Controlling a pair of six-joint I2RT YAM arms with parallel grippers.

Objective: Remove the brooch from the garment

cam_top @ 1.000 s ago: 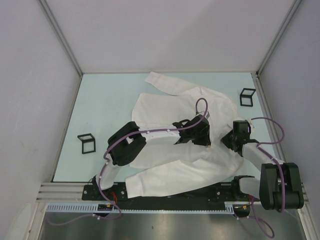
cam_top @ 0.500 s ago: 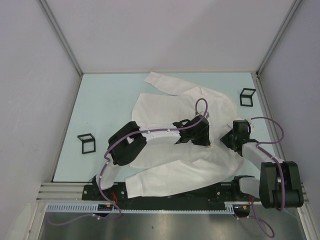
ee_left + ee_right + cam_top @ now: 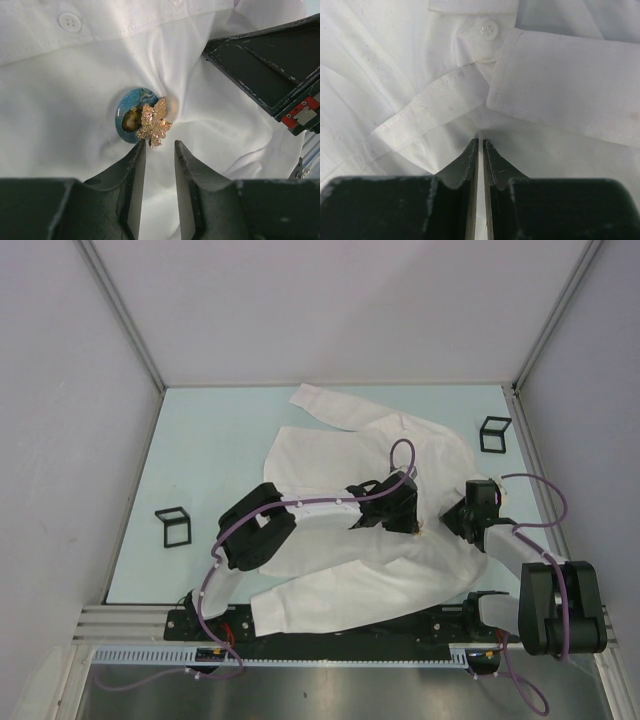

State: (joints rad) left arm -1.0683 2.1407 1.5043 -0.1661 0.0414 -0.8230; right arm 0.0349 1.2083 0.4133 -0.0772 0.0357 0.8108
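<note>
The garment (image 3: 340, 450) is a large white shirt spread over the table. The brooch (image 3: 145, 121), a round blue disc with a gold leaf on it, is pinned to the cloth below the button placket. My left gripper (image 3: 159, 150) is open, with its fingertips (image 3: 137, 162) just short of the brooch's lower edge; nothing lies between them but cloth. My right gripper (image 3: 480, 142) is shut on a fold of the garment (image 3: 420, 75) near a cuff button. In the top view the two grippers, left (image 3: 412, 523) and right (image 3: 452, 520), sit close together on the shirt's right side.
Two small black wire cube frames stand on the pale green table, one at the right back (image 3: 494, 433) and one at the left (image 3: 173, 527). White walls enclose the table on three sides. The right gripper's black body (image 3: 270, 65) fills the upper right of the left wrist view.
</note>
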